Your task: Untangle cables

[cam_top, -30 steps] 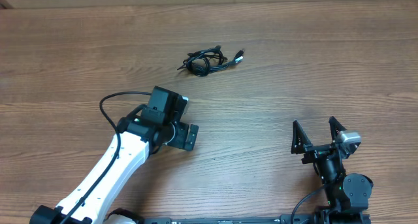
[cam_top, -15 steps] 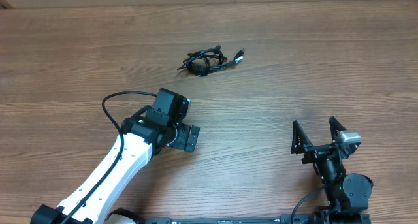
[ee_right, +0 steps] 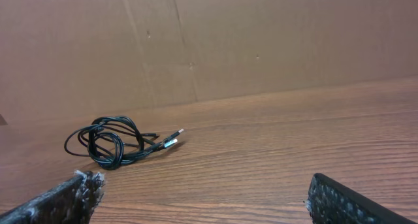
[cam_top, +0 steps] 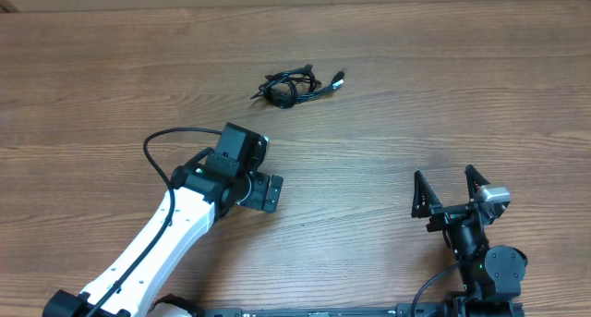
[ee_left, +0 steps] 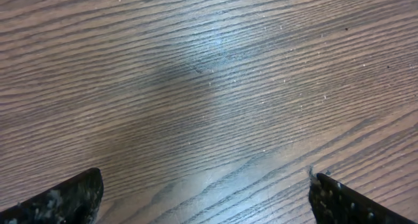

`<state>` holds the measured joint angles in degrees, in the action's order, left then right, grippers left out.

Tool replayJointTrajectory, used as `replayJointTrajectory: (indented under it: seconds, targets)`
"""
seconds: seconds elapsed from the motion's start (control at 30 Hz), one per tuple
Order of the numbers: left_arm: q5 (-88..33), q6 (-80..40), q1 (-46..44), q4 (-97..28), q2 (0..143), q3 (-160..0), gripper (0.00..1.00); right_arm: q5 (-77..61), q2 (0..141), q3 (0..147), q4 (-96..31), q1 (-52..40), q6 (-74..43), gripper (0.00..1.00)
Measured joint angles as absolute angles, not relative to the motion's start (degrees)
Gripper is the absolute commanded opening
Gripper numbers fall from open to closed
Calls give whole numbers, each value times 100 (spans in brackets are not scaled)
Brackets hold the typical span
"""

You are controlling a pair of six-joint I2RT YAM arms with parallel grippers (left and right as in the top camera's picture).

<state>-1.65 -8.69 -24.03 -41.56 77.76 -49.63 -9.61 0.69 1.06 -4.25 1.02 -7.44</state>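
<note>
Cables (cam_top: 297,85) near far edge of table (cam_top: 462,77) — left gripper (ee_left: 206,192), right gripper (cam_top: 444,182) spread.

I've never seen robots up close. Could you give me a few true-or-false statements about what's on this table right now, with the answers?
1. The thin black cables with metal-tipped plugs lie in one tangled bundle on the brown wooden table. True.
2. The left fingers hold the bundle. False: they are open over bare wood.
3. The right fingers are open. True.
4. The right fingers grip a plug. False: they are empty, and the bundle lies well away from them.
</note>
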Motion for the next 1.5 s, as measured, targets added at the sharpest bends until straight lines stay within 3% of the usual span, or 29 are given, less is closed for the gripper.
replayJointTrajectory:
  seconds: [1.5]
  targets:
    - [-233,-954,-2403,-4073,7776,-4965,100,-958,69,106,-429,102,-744,100]
